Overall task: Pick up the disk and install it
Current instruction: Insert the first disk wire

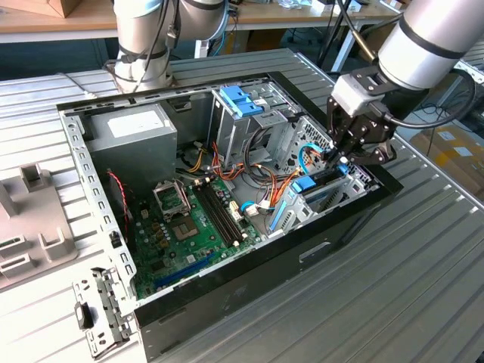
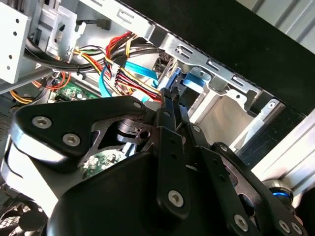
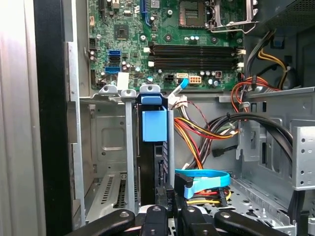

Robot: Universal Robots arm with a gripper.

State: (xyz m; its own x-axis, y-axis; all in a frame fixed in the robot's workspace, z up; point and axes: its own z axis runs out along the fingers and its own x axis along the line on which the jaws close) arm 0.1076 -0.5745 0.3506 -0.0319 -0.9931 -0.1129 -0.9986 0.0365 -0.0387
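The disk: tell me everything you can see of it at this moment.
The disk stands on edge in a slot of the grey metal drive cage, at the corner of the black case on the exterior view's right. Seen edge-on, it shows a narrow dark side with a light-blue plastic bracket on it. Cage walls flank it on both sides. The gripper is at its near end; contact cannot be told. A blue flat cable lies beside it.

The motherboard (image 3: pixel 172 44) fills twelve o'clock; the disk (image 3: pixel 154 147) stands on edge in its bay at centre, blue bracket uppermost; the gripper (image 3: pixel 170 216) sits at six o'clock; a blue cable (image 3: pixel 206 178) lies toward four.
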